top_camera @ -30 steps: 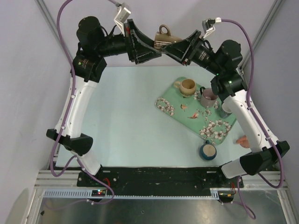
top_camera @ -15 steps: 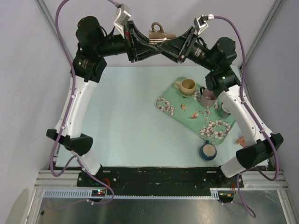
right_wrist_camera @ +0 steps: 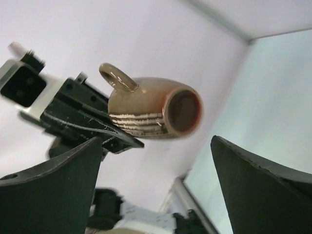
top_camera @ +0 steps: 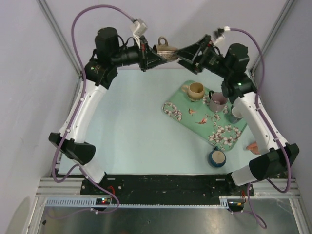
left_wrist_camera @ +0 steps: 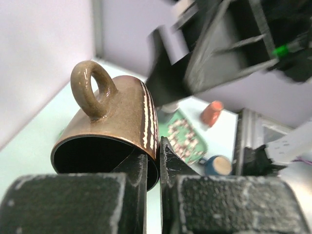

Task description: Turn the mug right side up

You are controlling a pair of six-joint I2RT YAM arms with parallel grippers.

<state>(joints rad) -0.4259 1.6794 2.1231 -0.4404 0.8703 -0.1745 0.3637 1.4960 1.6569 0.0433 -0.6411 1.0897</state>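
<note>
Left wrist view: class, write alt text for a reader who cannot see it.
The left claw pinches the rim of a brown striped mug, held on its side in the air with its loop handle up. Below lie a flowered tray and a blue mug.

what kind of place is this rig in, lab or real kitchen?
Probably a lab robot cell, not a kitchen: plain walls on aluminium frame posts, two arms bolted to a pale table, mugs staged on a floral tray.
</note>
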